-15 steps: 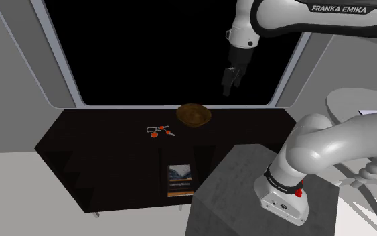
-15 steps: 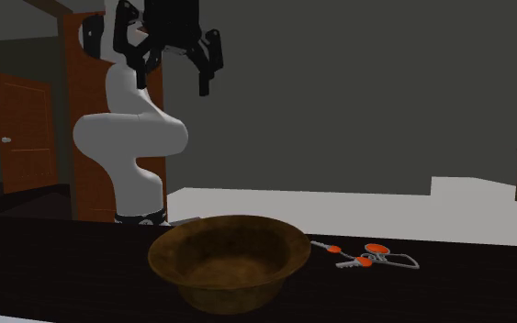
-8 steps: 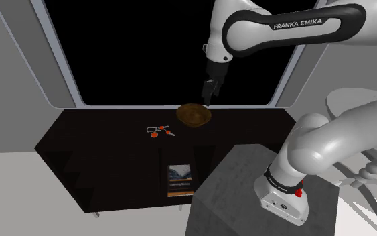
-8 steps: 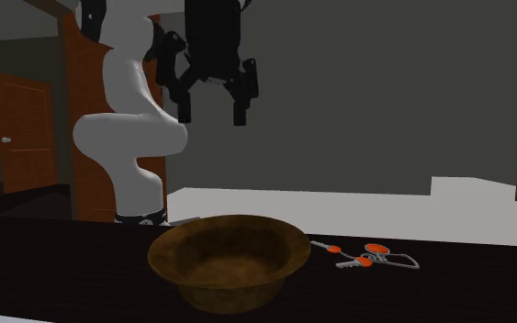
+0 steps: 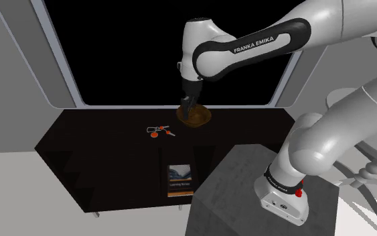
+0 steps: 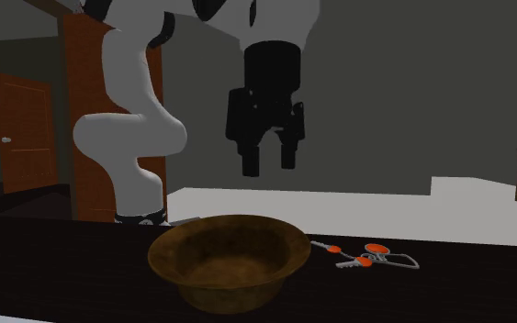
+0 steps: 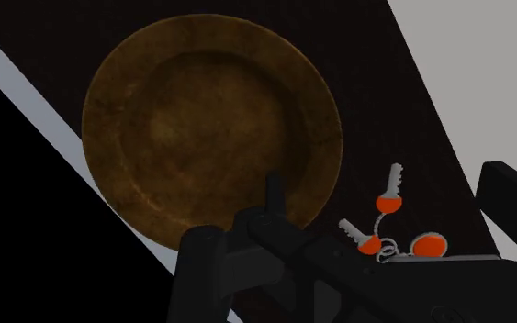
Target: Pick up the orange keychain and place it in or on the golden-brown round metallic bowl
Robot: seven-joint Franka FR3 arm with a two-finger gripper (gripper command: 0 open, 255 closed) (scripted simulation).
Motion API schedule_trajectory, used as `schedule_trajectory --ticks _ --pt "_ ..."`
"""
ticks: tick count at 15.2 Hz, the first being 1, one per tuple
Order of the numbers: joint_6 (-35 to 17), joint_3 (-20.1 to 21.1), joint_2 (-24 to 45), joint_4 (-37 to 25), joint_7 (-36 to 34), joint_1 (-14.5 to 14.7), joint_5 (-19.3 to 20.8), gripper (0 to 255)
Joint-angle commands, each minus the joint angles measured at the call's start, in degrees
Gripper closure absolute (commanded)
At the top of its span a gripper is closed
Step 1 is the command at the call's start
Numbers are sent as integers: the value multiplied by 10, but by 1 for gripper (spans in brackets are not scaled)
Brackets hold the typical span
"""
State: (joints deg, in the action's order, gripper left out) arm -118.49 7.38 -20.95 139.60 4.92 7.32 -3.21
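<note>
The all-black two-finger gripper (image 5: 186,106) is seen hanging just above the golden-brown round bowl (image 5: 200,118) on the dark tabletop (image 5: 100,134), while the orange keychain (image 5: 158,130) is seen lying near the bowl, toward the shoulder view's left.

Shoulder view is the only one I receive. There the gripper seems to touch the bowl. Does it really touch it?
Observer: No. In the second exterior view the gripper hangs clearly above the bowl, with open air between them.
Operator: Are the jaws open, and do they carry something?
Observer: In that same view the jaws stand apart and nothing is between them.
Operator: And the inside of the bowl?
Observer: The wrist view looks down into it and it is empty. The orange keychain lies outside it, apart from its rim.
</note>
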Motion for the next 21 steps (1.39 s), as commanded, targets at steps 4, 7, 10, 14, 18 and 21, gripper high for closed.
schedule_trajectory --ticks 4,7,10,14,18,21 --pt "-72 23 105 -38 6 15 10 0" --pt "-106 36 166 -66 6 24 22 0" --pt "-130 36 180 -56 4 24 25 0" --pt "-161 37 200 -45 0 24 30 0" --pt "-166 37 203 -43 -1 24 30 0" --pt "-166 37 203 -43 -1 24 30 0"
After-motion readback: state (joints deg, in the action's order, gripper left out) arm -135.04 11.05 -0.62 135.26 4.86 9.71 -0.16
